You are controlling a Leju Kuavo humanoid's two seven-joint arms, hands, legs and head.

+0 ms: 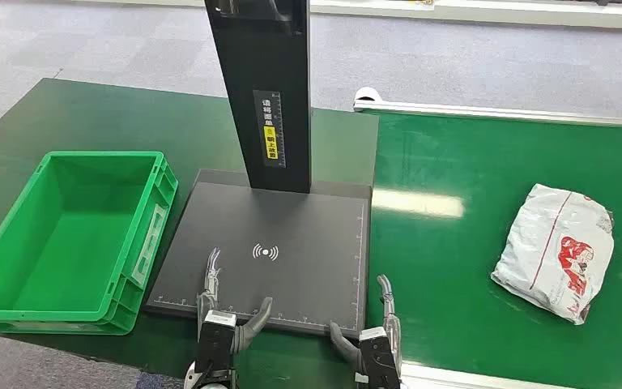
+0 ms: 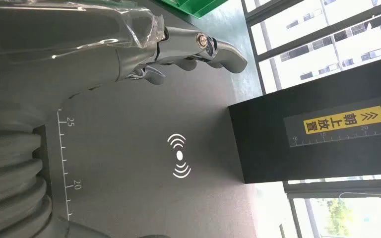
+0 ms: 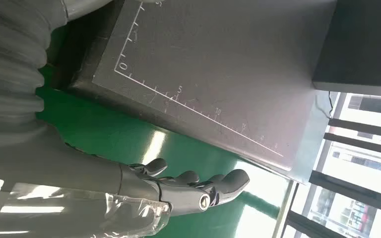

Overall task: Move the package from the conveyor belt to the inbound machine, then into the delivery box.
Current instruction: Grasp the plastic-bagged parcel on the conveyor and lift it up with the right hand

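The package (image 1: 554, 250) lies on the green conveyor belt (image 1: 453, 267) at the far right, well apart from both hands. The left hand (image 1: 220, 312) and right hand (image 1: 375, 332) hover empty, fingers spread, over the near edge of the inbound machine (image 1: 291, 243). The green delivery box (image 1: 142, 243) sits left.

You have one package (image 1: 555, 251), a white and red plastic mailer, lying on the one green conveyor belt (image 1: 453, 267) at the right. You have one inbound machine: a single dark scanning plate (image 1: 291, 235) in the middle with one black upright column (image 1: 263, 81) at its far side. At the left sits one green delivery box (image 1: 142, 243). Two robot hands show at the near edge: one left hand (image 1: 215, 312) and one right hand (image 1: 377, 332).
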